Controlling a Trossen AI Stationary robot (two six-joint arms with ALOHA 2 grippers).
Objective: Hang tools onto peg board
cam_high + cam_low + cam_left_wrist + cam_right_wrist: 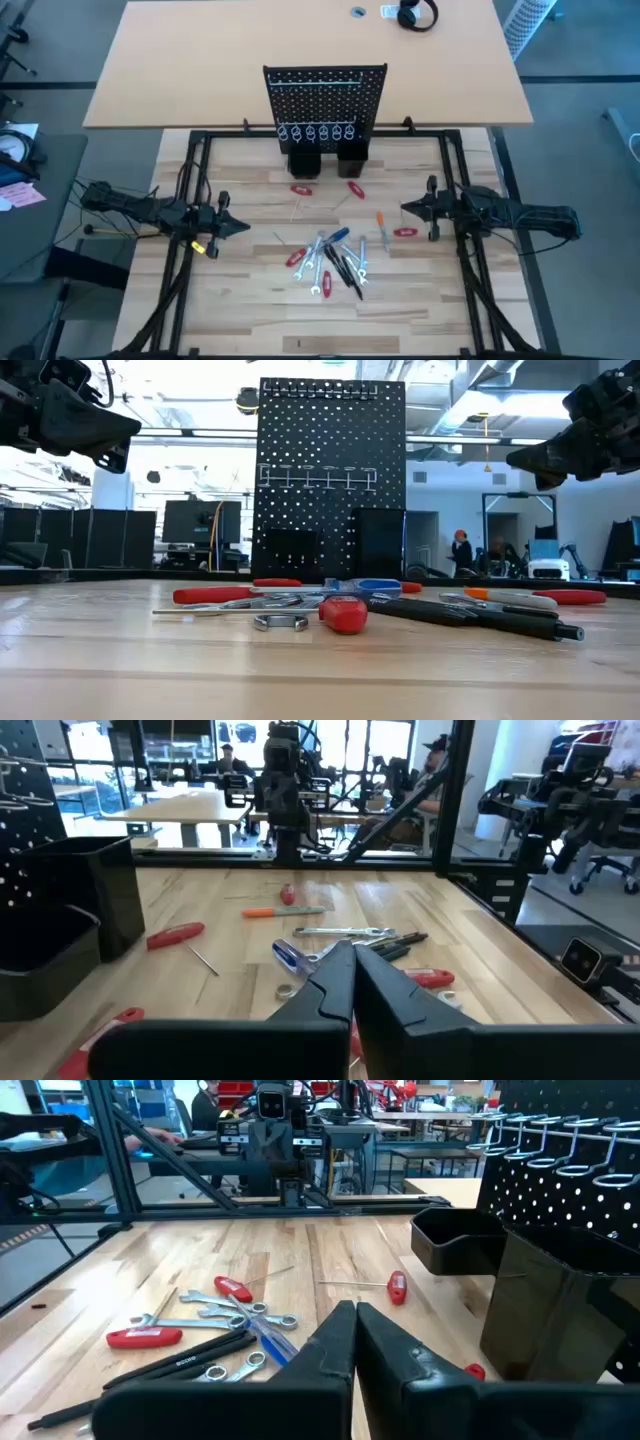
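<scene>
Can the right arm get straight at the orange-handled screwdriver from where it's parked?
Probably yes. The orange-handled screwdriver lies on the table, apart from the tool pile, just inboard of the right gripper, which hangs shut above the table with only a small red-handled screwdriver lying between.

One peg board (325, 100) carries six ring hooks (315, 132) and two black holders (327, 157); two claws, left (240, 226) and right (406, 209).

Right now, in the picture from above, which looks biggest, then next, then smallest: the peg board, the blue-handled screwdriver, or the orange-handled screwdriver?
1. The peg board looks by far the biggest.
2. The blue-handled screwdriver comes next.
3. The orange-handled screwdriver looks smallest, though only a little smaller than the blue one, so those two are close.
</scene>
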